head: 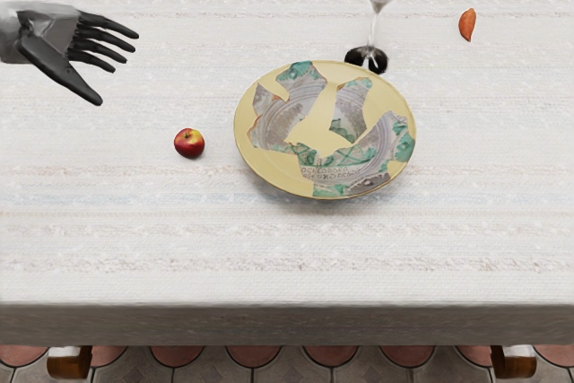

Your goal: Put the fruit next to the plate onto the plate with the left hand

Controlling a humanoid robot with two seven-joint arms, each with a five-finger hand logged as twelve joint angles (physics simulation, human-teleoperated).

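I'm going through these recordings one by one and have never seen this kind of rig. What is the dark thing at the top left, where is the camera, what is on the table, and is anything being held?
This is a simulator's render, not a real photo. The single picture comes from the robot's head, looking down at a slant on a cloth-covered table.

The dark shape at the top left is the robot's left hand. It has five fingers, which are spread, and it holds nothing. The right arm is out of view.

- A small red apple lies on the cloth just left of a yellow patterned plate, apart from it.
- A wine glass stands behind the plate.
- A small orange-red piece lies far right; what it is cannot be told.
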